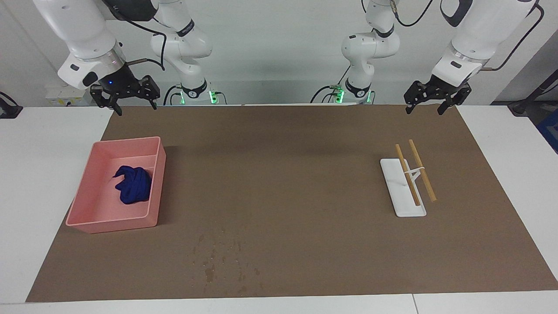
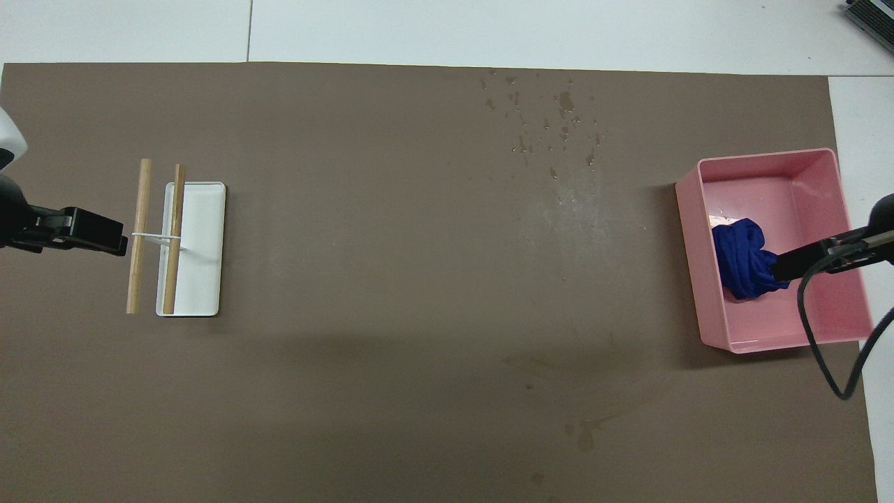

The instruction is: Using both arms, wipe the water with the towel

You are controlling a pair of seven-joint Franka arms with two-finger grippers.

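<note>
Blue towel (image 1: 132, 185) lies bunched in a pink tray (image 1: 87, 200) toward the right arm's end; water (image 1: 224, 261) specks the brown paper (image 1: 283, 174) farther out. Both grippers, left (image 1: 430, 99) and right (image 1: 124, 96), hang empty with fingers spread, largely cut off overhead. A white rack (image 1: 403, 192) carries two wooden rods (image 1: 414, 172).

Brown paper sheet (image 2: 391, 279) seen from above. At three o'clock, a pink tray (image 2: 831, 334) holds a crumpled blue towel (image 2: 742, 264). Toward one o'clock, dark water specks (image 2: 552, 122). At nine o'clock, two wooden sticks (image 2: 140, 234) on a white stand (image 2: 202, 251).
</note>
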